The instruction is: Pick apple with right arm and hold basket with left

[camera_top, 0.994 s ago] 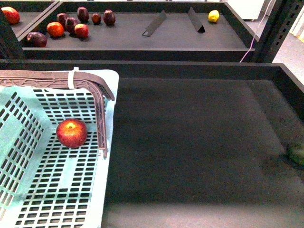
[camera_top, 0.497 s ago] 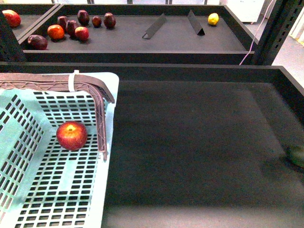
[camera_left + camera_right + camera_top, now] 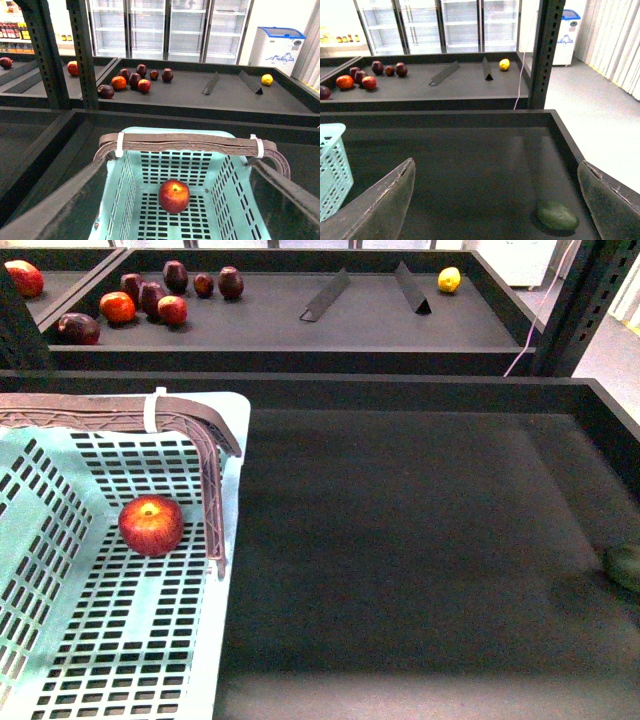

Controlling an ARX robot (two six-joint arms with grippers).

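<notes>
One red apple (image 3: 151,525) sits on the slotted floor of our light blue basket (image 3: 60,660), near the brown ribbed handle (image 3: 205,455) with its white zip tie (image 3: 154,408). We see its skin bright red with faint streaks and a yellowish patch around the stem hollow. Our left gripper (image 3: 165,220) is spread wide, its fingers either side of the basket and holding nothing. Our right gripper (image 3: 495,200) is also wide open and empty over the dark tray (image 3: 400,540), where a green fruit (image 3: 557,216) lies near the edge.
</notes>
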